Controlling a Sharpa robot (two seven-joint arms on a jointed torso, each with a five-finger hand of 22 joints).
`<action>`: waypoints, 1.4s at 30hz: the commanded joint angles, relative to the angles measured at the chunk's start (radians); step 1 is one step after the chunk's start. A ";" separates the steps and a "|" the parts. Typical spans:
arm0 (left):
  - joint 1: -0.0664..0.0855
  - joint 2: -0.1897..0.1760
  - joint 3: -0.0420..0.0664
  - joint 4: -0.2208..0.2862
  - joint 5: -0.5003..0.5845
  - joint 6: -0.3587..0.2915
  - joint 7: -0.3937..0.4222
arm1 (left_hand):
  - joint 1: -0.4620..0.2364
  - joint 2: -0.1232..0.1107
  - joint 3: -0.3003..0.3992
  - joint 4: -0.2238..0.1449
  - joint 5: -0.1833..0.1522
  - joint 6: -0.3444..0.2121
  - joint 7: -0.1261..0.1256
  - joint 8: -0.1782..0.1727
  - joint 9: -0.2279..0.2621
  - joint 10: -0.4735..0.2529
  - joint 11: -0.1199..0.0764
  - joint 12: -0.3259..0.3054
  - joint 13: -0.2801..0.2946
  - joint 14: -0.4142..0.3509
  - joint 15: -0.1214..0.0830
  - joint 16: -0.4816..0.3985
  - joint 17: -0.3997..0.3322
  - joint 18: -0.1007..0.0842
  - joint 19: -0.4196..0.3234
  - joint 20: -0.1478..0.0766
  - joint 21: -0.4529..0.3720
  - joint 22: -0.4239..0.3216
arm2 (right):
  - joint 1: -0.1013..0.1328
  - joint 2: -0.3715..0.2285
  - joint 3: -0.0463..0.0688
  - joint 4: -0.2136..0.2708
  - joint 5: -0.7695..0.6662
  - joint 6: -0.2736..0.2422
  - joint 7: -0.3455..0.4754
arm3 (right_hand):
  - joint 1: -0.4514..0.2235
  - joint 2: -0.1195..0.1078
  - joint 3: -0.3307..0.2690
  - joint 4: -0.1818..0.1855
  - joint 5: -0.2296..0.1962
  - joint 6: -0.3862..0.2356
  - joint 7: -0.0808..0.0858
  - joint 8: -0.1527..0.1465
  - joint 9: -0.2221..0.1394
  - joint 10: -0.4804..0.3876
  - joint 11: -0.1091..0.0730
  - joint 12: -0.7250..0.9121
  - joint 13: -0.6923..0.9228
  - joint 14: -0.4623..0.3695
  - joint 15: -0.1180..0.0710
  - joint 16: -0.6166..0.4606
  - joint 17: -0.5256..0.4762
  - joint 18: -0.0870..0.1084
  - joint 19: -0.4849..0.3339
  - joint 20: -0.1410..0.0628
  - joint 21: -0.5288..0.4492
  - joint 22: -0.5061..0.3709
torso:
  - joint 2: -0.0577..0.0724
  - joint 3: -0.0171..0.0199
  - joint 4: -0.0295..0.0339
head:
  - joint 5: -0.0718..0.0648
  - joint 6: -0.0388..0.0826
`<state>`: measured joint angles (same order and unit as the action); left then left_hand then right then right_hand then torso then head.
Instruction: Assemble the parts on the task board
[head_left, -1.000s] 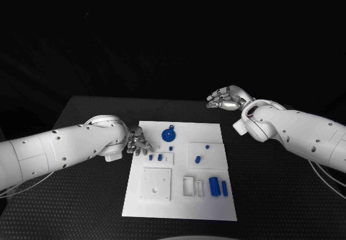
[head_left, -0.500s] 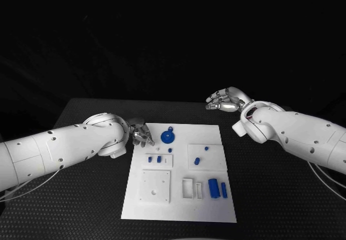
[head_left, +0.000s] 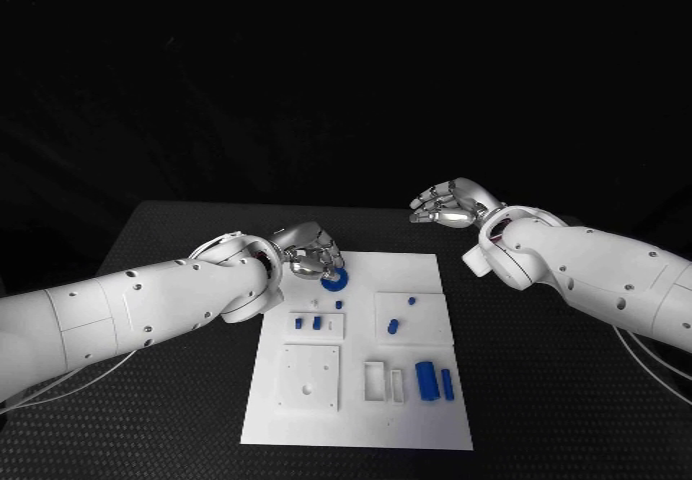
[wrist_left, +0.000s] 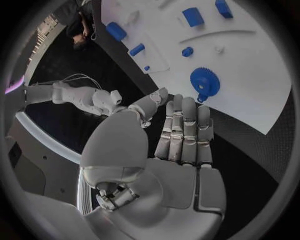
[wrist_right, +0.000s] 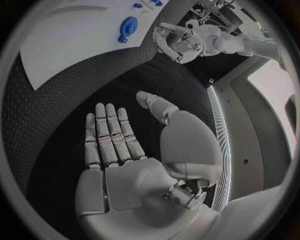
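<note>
Head view, task board (head_left: 361, 400): white plate, middle of the black table (head_left: 548, 400).
Head view, gear (head_left: 336, 279): blue toothed disc at the board's far left corner, partly hidden by the left hand.
Head view, other parts: two short pegs (head_left: 307, 323) in a small recess; two long blocks (head_left: 427, 379) near the board's right edge.
Head view, left hand (head_left: 309, 251): above the board's far left corner, over the gear; contact cannot be told.
Head view, right hand (head_left: 451, 204): raised over the table's far right part, well apart from the board.
Left wrist view, left hand (wrist_left: 169, 150): fingers straight and side by side, empty, with the gear (wrist_left: 204, 82) just beyond the fingertips (wrist_left: 189, 106).
Right wrist view, right hand (wrist_right: 125, 150): flat, fingers extended, empty, over the black table; the gear (wrist_right: 127, 26) lies far off on the board (wrist_right: 69, 35).
</note>
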<state>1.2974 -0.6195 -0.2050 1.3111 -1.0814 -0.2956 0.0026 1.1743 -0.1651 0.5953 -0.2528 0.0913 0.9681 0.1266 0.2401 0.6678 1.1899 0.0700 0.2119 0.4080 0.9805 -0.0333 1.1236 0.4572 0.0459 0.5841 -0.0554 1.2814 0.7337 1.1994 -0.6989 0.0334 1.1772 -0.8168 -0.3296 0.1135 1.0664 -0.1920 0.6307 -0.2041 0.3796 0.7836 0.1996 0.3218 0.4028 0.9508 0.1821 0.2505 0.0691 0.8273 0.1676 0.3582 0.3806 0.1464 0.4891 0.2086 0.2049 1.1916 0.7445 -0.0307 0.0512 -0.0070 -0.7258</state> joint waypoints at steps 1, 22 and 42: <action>-0.001 0.014 -0.009 -0.008 -0.150 -0.015 0.111 | -0.008 -0.019 -0.007 0.008 -0.031 -0.010 -0.002 -0.010 -0.004 -0.005 0.007 -0.012 -0.006 0.002 0.006 -0.002 0.002 -0.002 0.003 -0.071 -0.003 -0.001 | 0.000 0.003 0.000 0.001 -0.003 0.009 0.011 | -0.004 0.002 -0.005 -0.003 0.005 -0.006 0.011 0.004 -0.001 0.006 0.000 -0.003 0.000 0.001 0.008 -0.004 -0.001 -0.016 0.003 -0.002 -0.006 0.002 | 0.000 0.0005 -0.0023 | 0.002 0.001; -0.033 0.087 -0.031 -0.093 -0.338 0.076 0.033 | -0.029 -0.063 -0.034 0.083 -0.039 -0.019 -0.003 -0.016 -0.041 0.008 0.015 -0.099 -0.051 0.027 0.010 0.037 0.037 0.017 0.031 -0.068 0.010 0.006 | 0.000 0.005 0.000 0.003 -0.003 0.011 0.012 | -0.004 0.003 -0.006 -0.003 0.005 -0.006 0.011 0.004 -0.001 0.006 0.000 -0.004 0.000 0.001 0.008 -0.004 -0.002 -0.016 0.004 -0.002 -0.007 0.003 | 0.001 0.0004 -0.0017 | -0.001 -0.001; -0.051 0.102 -0.031 -0.126 -0.356 0.104 0.022 | -0.008 -0.037 -0.028 0.091 0.039 -0.007 0.001 -0.004 -0.051 0.030 0.012 -0.120 -0.057 0.030 0.005 0.083 0.063 0.027 0.041 -0.068 0.023 0.021 | 0.000 0.005 0.000 0.004 0.000 0.013 0.013 | -0.004 0.004 -0.006 -0.004 0.006 -0.005 0.011 0.004 -0.002 0.007 0.000 -0.005 0.000 0.001 0.007 -0.004 -0.002 -0.016 0.005 -0.002 -0.009 0.005 | 0.000 -0.0011 -0.0006 | -0.007 -0.005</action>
<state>1.2478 -0.5221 -0.2367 1.1855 -1.4233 -0.2014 0.0265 1.1598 -0.2034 0.5642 -0.1608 0.1271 0.9593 0.1251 0.2322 0.6180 1.2119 0.0806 0.0955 0.3525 1.0099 -0.0266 1.2043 0.5198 0.0622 0.6203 -0.0587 1.3010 0.7536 1.1995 -0.6944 0.0334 1.1795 -0.8168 -0.3290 0.1144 1.0665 -0.1920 0.6279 -0.2069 0.3796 0.7836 0.1996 0.3215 0.4028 0.9508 0.1822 0.2506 0.0691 0.8273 0.1676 0.3582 0.3800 0.1464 0.4891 0.2086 0.2010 1.1944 0.7447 -0.0313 0.0501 -0.0130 -0.7312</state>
